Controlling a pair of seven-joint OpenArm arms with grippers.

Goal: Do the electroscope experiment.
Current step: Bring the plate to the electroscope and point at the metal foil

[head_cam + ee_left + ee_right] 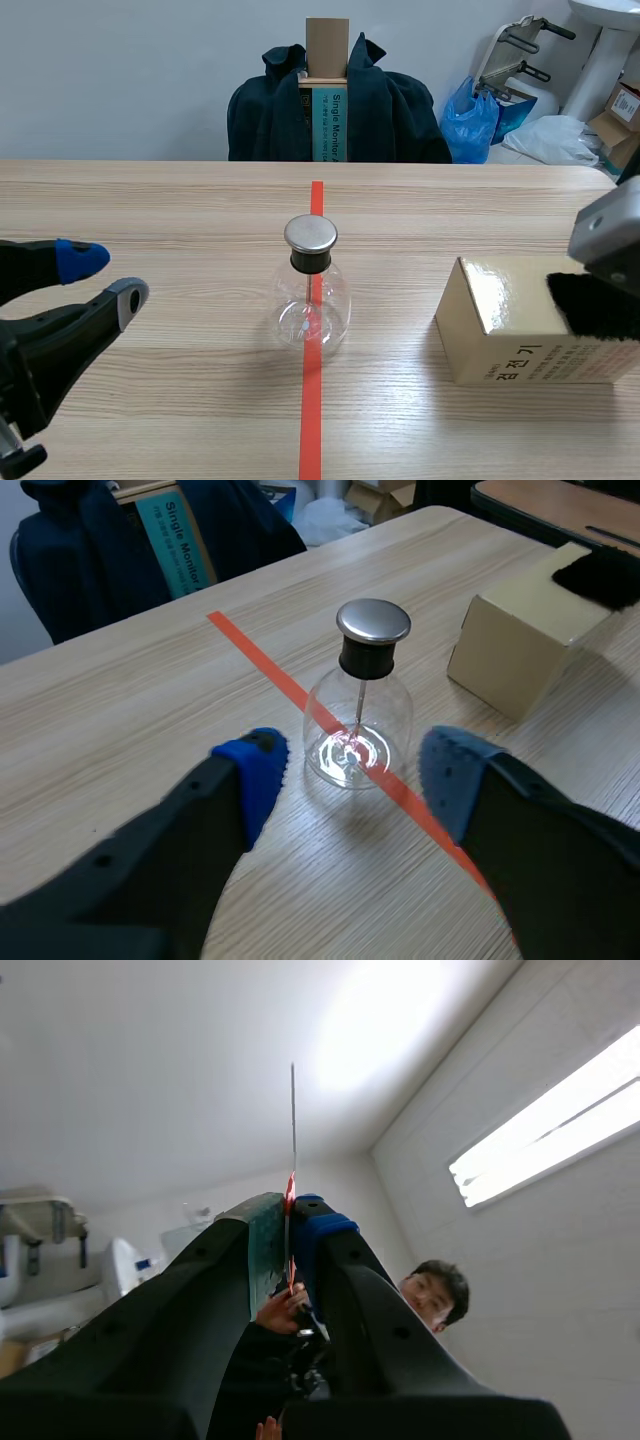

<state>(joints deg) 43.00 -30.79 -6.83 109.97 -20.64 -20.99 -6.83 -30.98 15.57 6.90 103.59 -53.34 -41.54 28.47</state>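
The electroscope, a clear glass flask (311,300) with a metal cap (311,234), stands upright on the red tape line at mid-table. In the left wrist view the flask (358,730) is just ahead of my left gripper (352,770), whose fingers stand partly open and touch nothing. In the scene view the left gripper (105,278) is partly open, left of the flask. A black furry cloth (595,305) lies on a gold box (530,320) at the right. My right gripper (288,1220) points up at the ceiling, shut on a thin rod (293,1130).
The gold box (520,650) sits right of the flask, with the cloth (600,575) on top. A chair with a dark jacket (385,110) stands behind the table. A person (435,1295) shows past the right gripper. Bags and boxes (470,120) lie at the back right.
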